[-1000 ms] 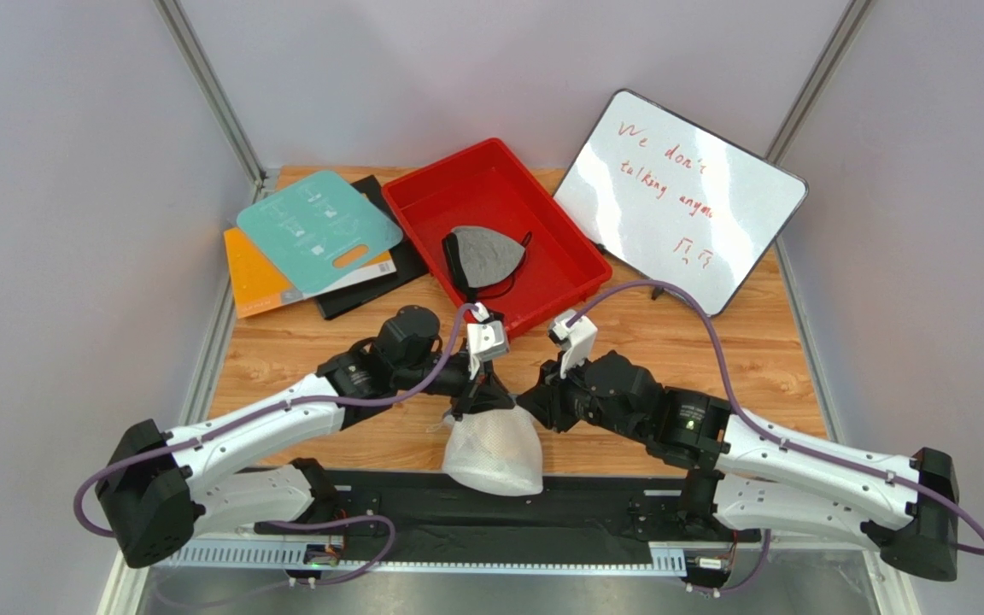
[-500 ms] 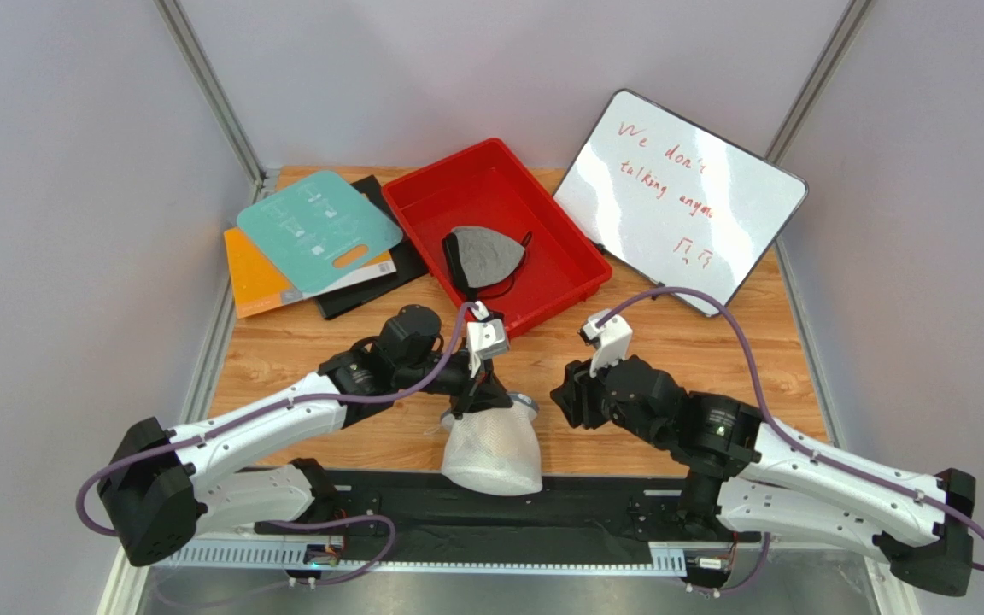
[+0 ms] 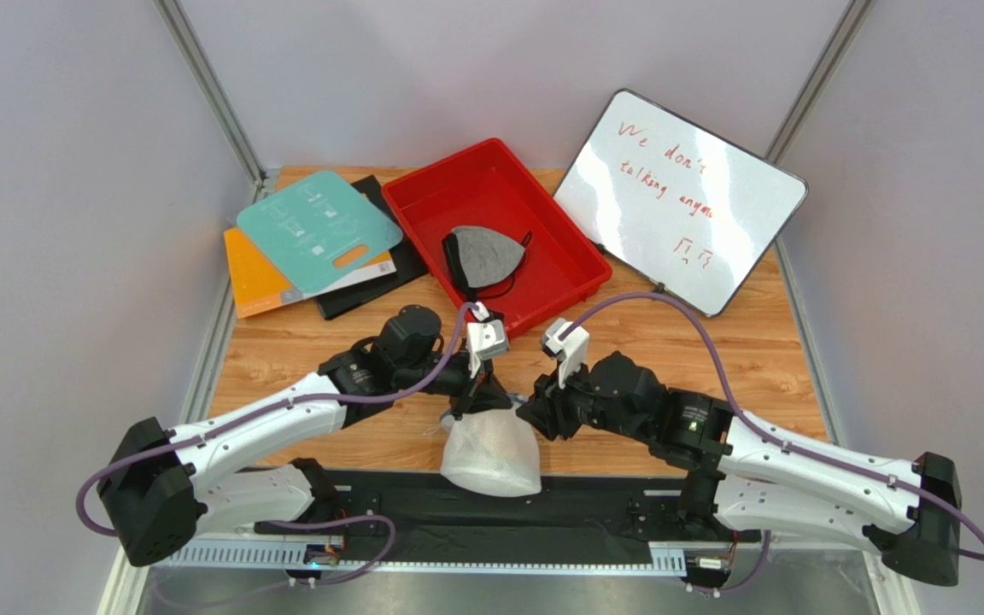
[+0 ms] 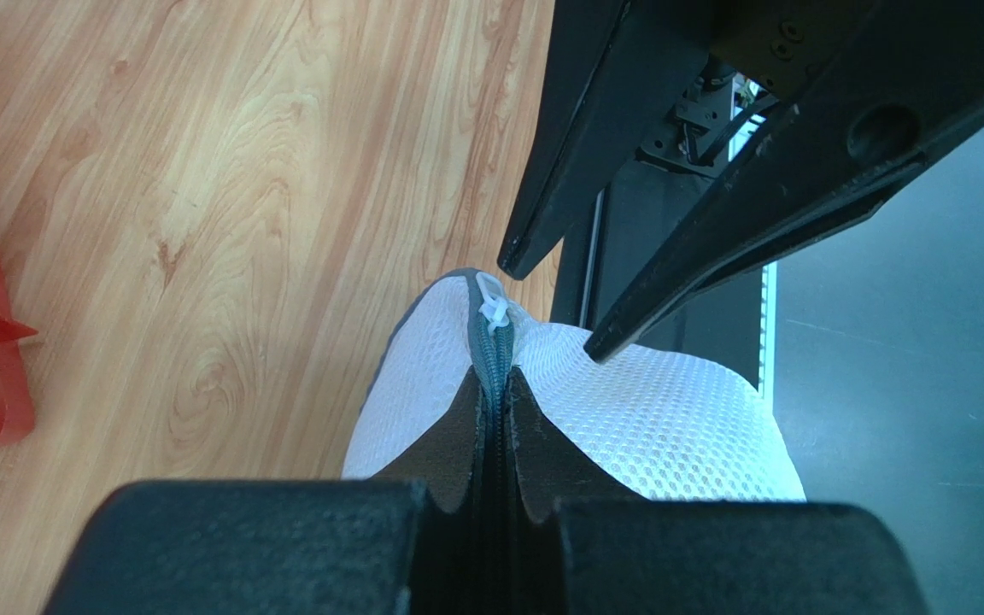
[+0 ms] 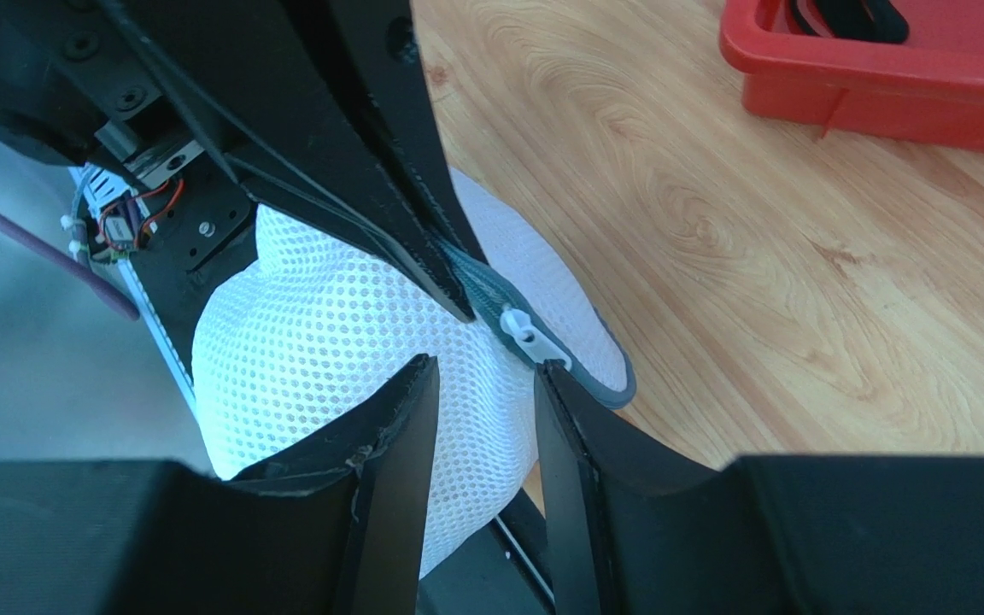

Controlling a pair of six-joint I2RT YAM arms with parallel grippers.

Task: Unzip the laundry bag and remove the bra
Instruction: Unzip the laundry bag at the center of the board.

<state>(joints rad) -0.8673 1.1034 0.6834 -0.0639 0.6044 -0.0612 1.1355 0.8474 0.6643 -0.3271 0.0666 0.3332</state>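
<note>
The right gripper had swung away to the right of the laundry bag half a second earlier. It then came back in, and its tips ended up against the bag's upper right side, much as they had been a second before. The bag itself had hardly shifted. The left gripper stayed pressed together on the grey zipper band at the top of the bag, holding that edge up, while the rest of the mesh sagged toward the near side.

In the right wrist view, the right gripper's fingers stood slightly spread with mesh showing between them. The white zipper pull sat just past the right-hand tip and had not been caught.

The zipper looked closed where it could be seen. The bra could not be made out through the mesh, so it was presumably inside the bag.

The return looked like a second try at the pull. Unzipping had probably not begun, and the fingers needed to move up a little before closing.
</note>
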